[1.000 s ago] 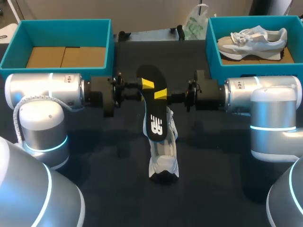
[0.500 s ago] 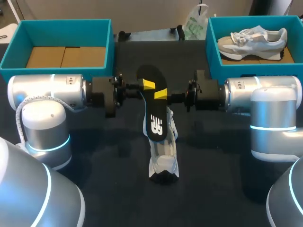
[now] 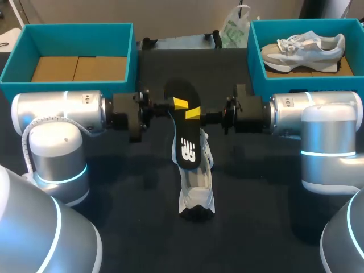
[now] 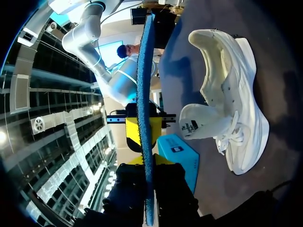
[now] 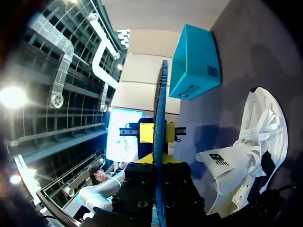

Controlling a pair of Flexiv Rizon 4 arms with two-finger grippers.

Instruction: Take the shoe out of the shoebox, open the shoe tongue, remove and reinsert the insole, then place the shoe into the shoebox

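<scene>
The left gripper (image 3: 177, 103) and the right gripper (image 3: 193, 112) meet over the middle of the table (image 3: 256, 227), each pinching the black insole (image 3: 186, 142) from its own side, yellow tips pressed to it. Below the insole, the white shoe (image 3: 197, 196) stands on its sole on the table. A teal shoebox (image 3: 74, 29) stands at the far left, another (image 3: 254, 51) at the far right holds a second shoe (image 3: 307, 48).
</scene>
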